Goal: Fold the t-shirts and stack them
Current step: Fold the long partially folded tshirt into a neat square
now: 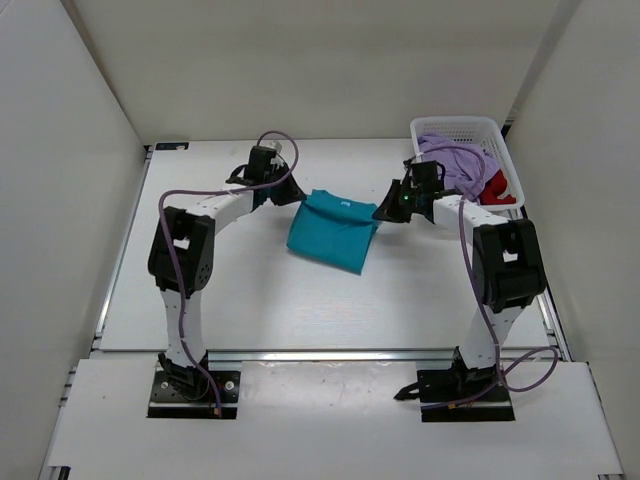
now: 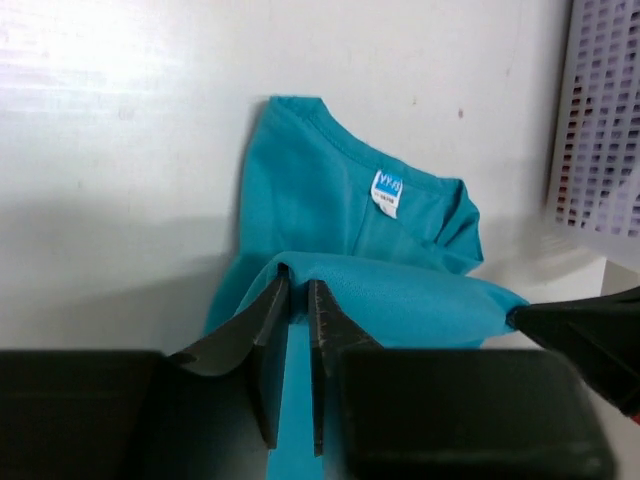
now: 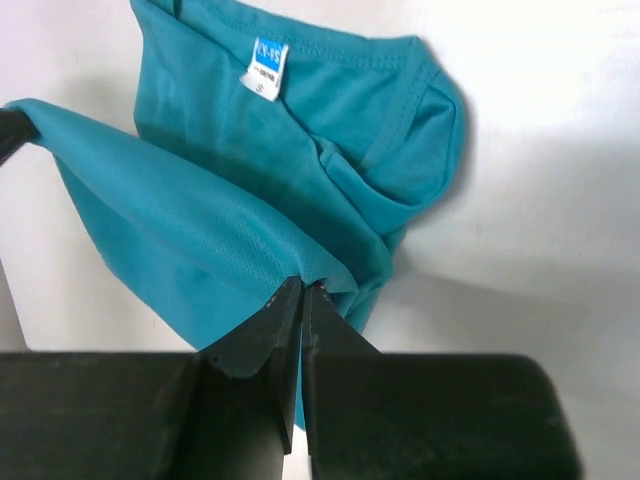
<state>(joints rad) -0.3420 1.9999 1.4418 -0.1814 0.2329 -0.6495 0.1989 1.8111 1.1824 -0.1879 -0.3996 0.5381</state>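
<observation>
over the table (image 1: 250,300), left gripper (image 2: 298,285) and right gripper (image 3: 302,285) each pinch the teal t-shirt (image 1: 330,232), edge lifted.

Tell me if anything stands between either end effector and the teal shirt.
Nothing visible does. The left end effector and the right end effector each pinch a raised edge of the teal shirt, with only its cloth at their tips. The basket sits at the right rear, not between them.
</observation>
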